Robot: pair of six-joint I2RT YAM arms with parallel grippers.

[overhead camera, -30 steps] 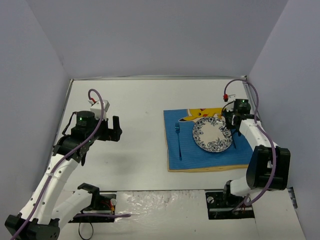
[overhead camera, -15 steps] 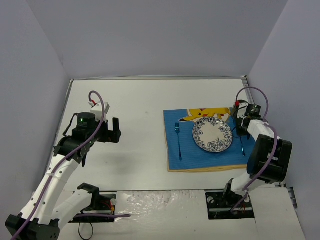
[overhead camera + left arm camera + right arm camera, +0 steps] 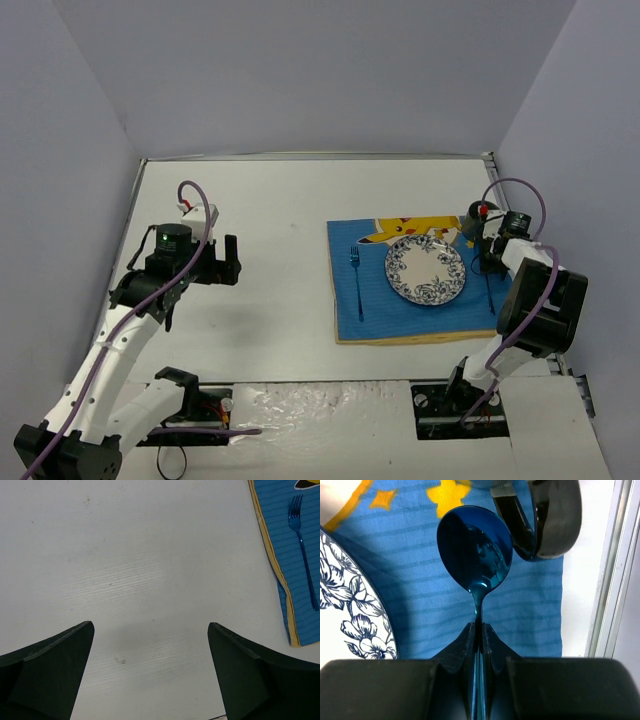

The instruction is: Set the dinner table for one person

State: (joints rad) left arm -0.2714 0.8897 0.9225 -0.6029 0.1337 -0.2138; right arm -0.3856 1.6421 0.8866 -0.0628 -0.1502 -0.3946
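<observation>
A blue spoon (image 3: 475, 550) hangs low over the blue cartoon mat (image 3: 420, 580), and my right gripper (image 3: 480, 627) is shut on its handle. From above, the spoon (image 3: 489, 290) lies just right of the blue-patterned plate (image 3: 425, 270), with the right gripper (image 3: 487, 257) at the mat's (image 3: 370, 310) right edge. A blue fork (image 3: 356, 280) lies on the mat left of the plate. My left gripper (image 3: 232, 260) hovers open over the bare white dinner table (image 3: 270, 200), far left of the mat, with nothing between its fingers (image 3: 50, 670).
A dark shiny cup (image 3: 550, 520) stands just beyond the spoon's bowl, at the mat's far right corner (image 3: 470, 224). The table's metal edge (image 3: 612, 580) and the right wall run close to the right gripper. The fork (image 3: 302, 555) shows in the left wrist view.
My right gripper has carried the spoon from over the plate's right rim out to the mat's right strip. The left arm has barely moved.
</observation>
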